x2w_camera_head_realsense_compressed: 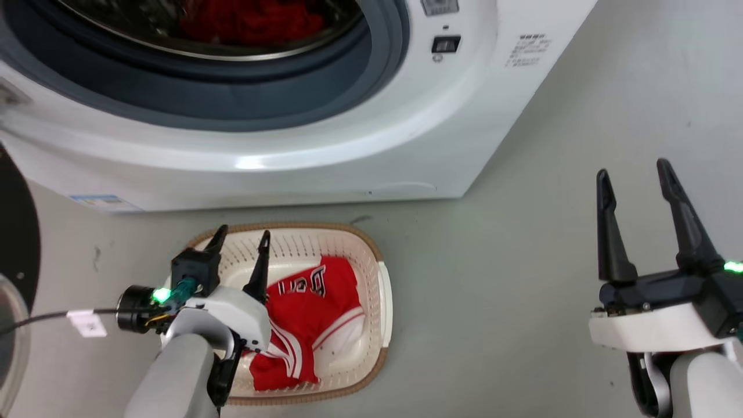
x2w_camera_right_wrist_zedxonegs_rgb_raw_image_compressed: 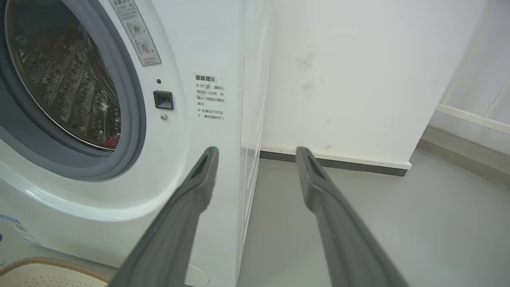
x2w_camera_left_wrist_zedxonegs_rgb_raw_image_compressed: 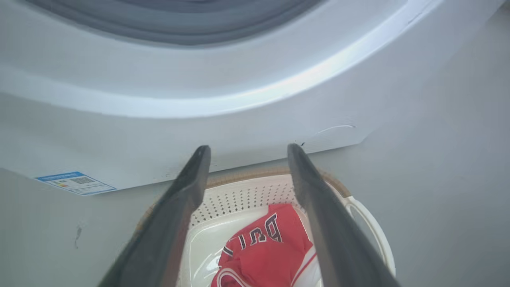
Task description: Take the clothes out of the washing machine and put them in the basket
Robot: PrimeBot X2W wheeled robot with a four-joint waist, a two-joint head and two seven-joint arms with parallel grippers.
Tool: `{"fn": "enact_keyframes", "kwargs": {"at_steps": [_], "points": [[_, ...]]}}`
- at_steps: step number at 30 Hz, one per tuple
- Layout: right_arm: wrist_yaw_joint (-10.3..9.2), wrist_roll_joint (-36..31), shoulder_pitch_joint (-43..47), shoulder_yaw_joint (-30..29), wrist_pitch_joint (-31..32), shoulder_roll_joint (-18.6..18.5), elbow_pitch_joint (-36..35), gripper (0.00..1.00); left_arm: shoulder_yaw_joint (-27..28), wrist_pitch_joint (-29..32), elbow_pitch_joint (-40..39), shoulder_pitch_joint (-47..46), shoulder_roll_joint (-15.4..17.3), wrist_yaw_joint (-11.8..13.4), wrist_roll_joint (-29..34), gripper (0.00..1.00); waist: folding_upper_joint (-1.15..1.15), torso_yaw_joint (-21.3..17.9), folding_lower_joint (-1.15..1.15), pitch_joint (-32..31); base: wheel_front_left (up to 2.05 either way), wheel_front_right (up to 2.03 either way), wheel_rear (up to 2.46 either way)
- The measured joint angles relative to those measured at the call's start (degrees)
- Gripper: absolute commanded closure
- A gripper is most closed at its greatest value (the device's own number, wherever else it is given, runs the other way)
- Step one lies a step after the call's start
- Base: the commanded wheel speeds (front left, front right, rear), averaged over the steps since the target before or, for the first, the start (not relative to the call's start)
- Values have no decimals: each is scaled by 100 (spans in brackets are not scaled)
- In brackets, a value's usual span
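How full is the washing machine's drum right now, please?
Not empty: one red garment lies in the drum, seen in the head view; the jersey lies in the basket.

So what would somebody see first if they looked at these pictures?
The bright red jersey lying in the cream basket on the floor jumps out first. Behind it stands the big white washing machine, with more red cloth inside its drum. The left fingers hang open over the basket, and the right fingers are open off to the right.
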Motion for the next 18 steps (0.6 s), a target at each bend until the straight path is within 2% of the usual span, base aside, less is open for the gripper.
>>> {"fn": "enact_keyframes", "kwargs": {"at_steps": [12,18], "points": [[0,-1,416,56,0,1,83,0,1156,0,-1705,749,-326,194,487,0,0,84,-1,-934,0,0,0],[0,26,402,86,-1,0,79,0,1432,1,-1628,428,-425,156,605,0,0,33,-1,-918,0,0,0]]}}
